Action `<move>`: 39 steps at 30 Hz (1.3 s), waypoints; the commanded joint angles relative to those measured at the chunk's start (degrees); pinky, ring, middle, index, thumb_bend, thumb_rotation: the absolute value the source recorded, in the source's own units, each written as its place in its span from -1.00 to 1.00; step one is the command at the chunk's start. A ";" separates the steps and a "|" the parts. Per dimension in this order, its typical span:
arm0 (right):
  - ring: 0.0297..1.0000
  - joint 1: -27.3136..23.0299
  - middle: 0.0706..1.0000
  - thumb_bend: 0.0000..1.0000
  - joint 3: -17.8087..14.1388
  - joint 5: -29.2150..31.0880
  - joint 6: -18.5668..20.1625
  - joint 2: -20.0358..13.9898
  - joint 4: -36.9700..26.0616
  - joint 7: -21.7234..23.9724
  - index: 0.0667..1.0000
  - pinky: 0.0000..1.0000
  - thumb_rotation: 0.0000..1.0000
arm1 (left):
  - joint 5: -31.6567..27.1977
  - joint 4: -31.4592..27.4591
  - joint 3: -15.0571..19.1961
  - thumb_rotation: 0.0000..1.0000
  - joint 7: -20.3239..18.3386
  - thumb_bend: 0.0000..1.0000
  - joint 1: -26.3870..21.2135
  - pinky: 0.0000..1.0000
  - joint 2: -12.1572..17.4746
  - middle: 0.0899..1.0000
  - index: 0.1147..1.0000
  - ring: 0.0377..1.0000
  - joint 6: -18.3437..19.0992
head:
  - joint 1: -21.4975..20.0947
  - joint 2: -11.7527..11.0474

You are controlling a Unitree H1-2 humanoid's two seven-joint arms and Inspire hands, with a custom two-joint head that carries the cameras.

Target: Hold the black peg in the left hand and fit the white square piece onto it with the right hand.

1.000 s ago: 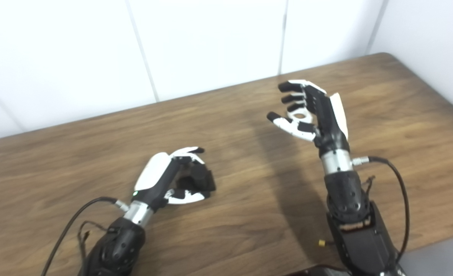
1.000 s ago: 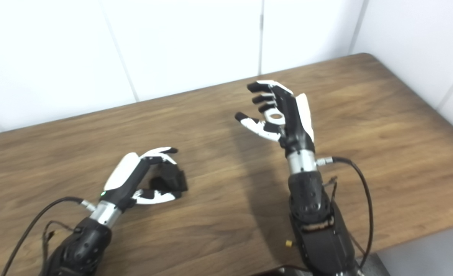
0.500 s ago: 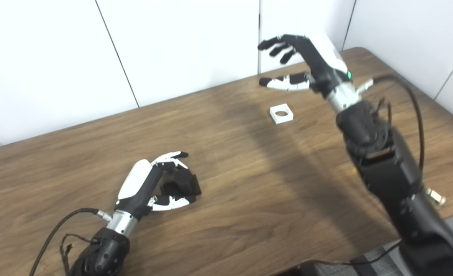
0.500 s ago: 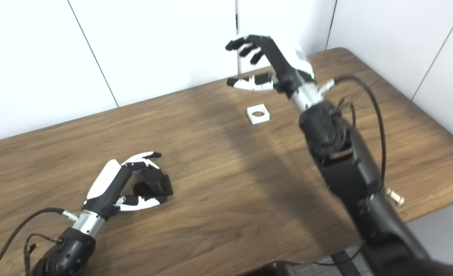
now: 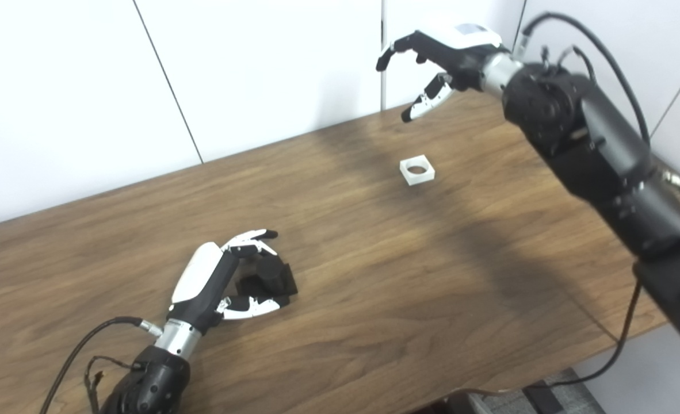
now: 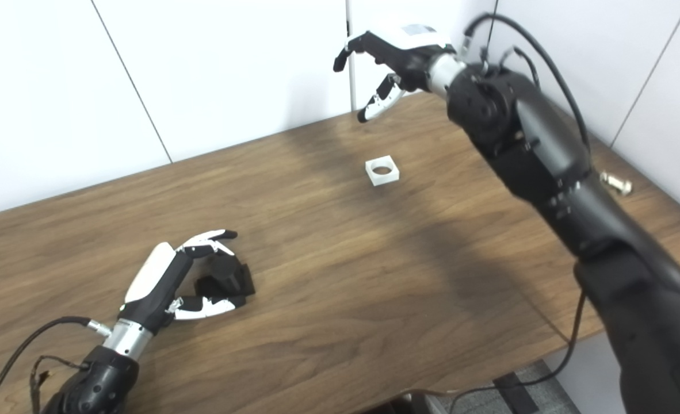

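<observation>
Wood-grain table (image 5: 374, 299), matt black peg (image 5: 271, 275), smooth white square piece (image 5: 417, 171)

A: What is there besides the working pieces?

B: A wooden bench (image 5: 374, 299), dark brown with a streaked grain running lengthways. Its rounded far corner sits behind the right hand, and its near edge runs below both hands.

A: And behind it?

B: A white panelled wall (image 5: 259, 69), split by thin dark seams. One seam slants down above the left hand; another drops straight down just left of the right hand.

A: Anything under the bench?

B: A strip of grey floor (image 5: 553, 394) shows past the near edge, low on the right-hand side. A soft shadow lies across the wood below the right hand.
</observation>
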 commanded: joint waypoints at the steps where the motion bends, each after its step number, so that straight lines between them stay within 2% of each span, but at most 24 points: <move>1: 0.87 -4.68 0.76 0.48 1.17 -1.20 -0.67 -2.17 1.31 3.61 0.52 0.63 -0.72 | 0.84 1.27 -0.41 -0.86 -2.21 0.05 0.77 0.50 1.32 0.64 -0.15 0.72 1.61 | 0.06 0.06; 7: 0.94 -8.01 0.85 0.63 4.19 -3.24 0.51 -2.76 5.13 10.03 0.60 0.86 -0.66 | 0.83 0.85 -0.32 -0.86 -2.41 0.05 0.97 0.51 1.32 0.64 -0.15 0.72 2.06 | 0.32 -0.21; 11: 0.99 -9.20 0.91 0.74 5.95 -4.57 0.82 -3.08 8.04 13.89 0.67 0.92 -0.63 | 0.70 0.75 -0.26 -0.86 -2.37 0.05 1.10 0.50 1.22 0.64 -0.15 0.72 1.87 | 0.49 -0.22; 15: 1.00 -9.59 0.93 0.84 6.92 -5.26 0.75 -3.01 10.95 15.74 0.72 0.94 -0.64 | 0.72 0.68 -0.14 -0.86 -2.32 0.05 1.15 0.49 1.15 0.64 -0.15 0.71 1.99 | 0.55 -0.18; 30: 0.99 -8.01 0.92 0.79 8.88 -7.89 -2.99 -2.52 15.49 14.55 0.69 1.00 -0.62 | 0.90 0.66 -0.04 -0.86 -1.95 0.05 1.44 0.48 0.79 0.64 -0.15 0.71 2.11 | 1.26 0.16; 39: 0.97 -5.58 0.91 0.77 8.93 -8.24 -5.49 -1.97 16.74 11.47 0.68 0.99 -0.57 | 0.98 0.58 0.17 -0.86 -2.11 0.05 1.55 0.48 0.65 0.64 -0.15 0.72 2.42 | 1.87 0.40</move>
